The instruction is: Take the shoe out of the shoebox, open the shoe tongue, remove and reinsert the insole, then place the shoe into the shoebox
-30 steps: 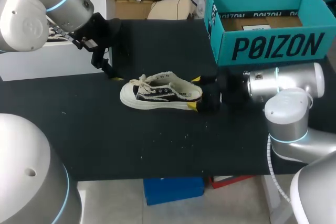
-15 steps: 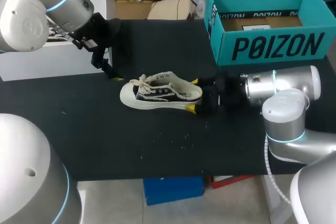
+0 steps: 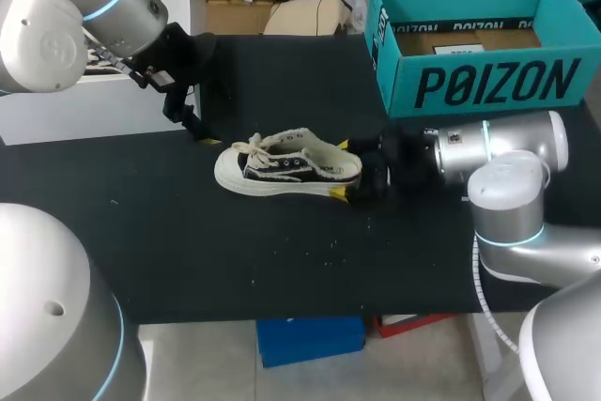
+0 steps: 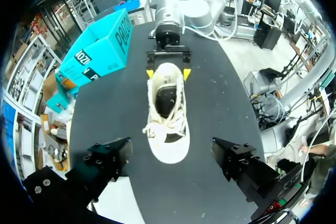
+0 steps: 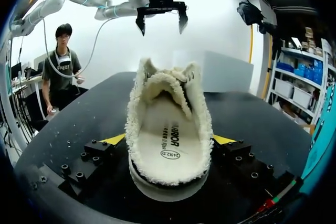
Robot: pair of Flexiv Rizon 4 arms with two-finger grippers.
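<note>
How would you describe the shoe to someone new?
On the black table, left of the teal box, lies one shoe on its sole. It is cream with black sides and frayed edges, its heel between the yellow tips of the right gripper.

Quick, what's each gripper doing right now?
Left gripper: open, holding nothing.
Right gripper: at the heel of the shoe; open, not yet gripping it.
</note>
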